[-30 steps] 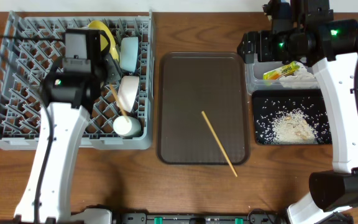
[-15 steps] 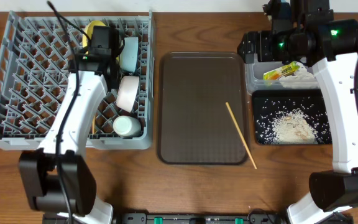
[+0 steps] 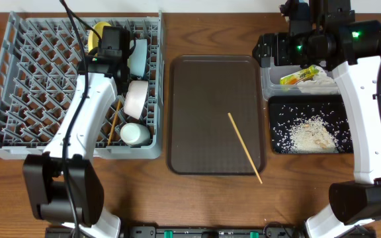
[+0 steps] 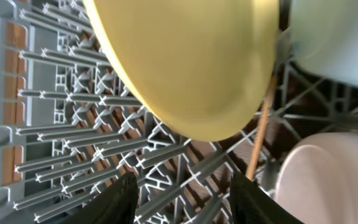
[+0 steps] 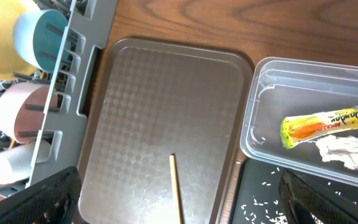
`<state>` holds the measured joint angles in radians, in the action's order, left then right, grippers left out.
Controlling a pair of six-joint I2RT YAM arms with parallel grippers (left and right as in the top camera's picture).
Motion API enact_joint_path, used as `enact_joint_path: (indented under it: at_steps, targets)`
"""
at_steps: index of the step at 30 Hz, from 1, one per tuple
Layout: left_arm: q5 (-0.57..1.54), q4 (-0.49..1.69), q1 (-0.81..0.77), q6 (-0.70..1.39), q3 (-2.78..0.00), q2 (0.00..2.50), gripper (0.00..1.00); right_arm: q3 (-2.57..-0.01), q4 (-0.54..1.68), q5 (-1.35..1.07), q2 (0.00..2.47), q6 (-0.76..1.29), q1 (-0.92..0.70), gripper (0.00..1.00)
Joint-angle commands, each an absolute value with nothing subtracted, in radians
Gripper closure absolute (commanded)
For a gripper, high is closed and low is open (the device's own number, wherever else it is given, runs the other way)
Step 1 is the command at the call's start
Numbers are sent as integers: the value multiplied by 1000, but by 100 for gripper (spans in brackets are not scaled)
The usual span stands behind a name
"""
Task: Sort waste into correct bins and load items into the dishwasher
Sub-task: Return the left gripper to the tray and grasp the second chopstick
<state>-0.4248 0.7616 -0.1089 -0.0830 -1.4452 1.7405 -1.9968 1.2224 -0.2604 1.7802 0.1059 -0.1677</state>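
The chopstick [image 3: 245,147] lies on the right half of the brown tray [image 3: 204,92], long axis far-left to near-right, nearer my right arm [image 3: 366,99] than my left arm [image 3: 78,125], which is over the dish rack [image 3: 18,86]. At the left wrist, my left fingers [image 4: 120,199] are spread and empty over the rack's tines, beside the yellow plate [image 4: 185,56]. At the right wrist, my right fingers [image 5: 42,199] are spread, holding nothing; the chopstick [image 5: 176,186] lies below and between them, the clear tub [image 5: 260,124] is to the right, and nothing blocks the way.
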Motion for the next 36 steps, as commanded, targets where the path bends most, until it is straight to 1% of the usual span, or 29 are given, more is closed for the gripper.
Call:
enact_joint_path:
  at_steps: [1,3,6,7,13,15,18,20,22,25,29,36]
  targets:
    - [-391,790,-154,8,-1532,1616,51,-2000,1224,-258,1786,107,-177,1]
    - [-242,804,-175,93,-1544,1564,51,-2000,1224,-258,1786,107,-177,1]
    - [41,820,-212,182,-1544,1515,51,-2000,1224,-258,1786,107,-177,1]
    - [70,829,-227,200,-1544,1515,51,-2000,1223,-258,1786,107,-177,1]
    - [79,882,-365,465,-1502,1578,51,-2000,1224,-258,1786,107,-177,1]
    - [79,878,-423,546,-1494,1620,46,-2000,1223,-258,1786,107,-177,1]
    - [79,845,-509,596,-1494,1702,40,-2000,1224,-258,1786,107,-177,1]
    - [80,817,-560,635,-1494,1766,34,-2000,1223,-258,1786,107,-177,1]
    - [87,808,-599,695,-1494,1829,32,-2000,1224,-258,1786,107,-177,1]
    - [148,794,-631,736,-1494,1901,33,-2000,1224,-258,1786,107,-177,1]
    - [256,762,-661,747,-1494,1964,37,-2000,1224,-258,1786,107,-177,1]
    - [262,698,-744,784,-1494,2042,38,-2000,1224,-258,1786,107,-177,1]
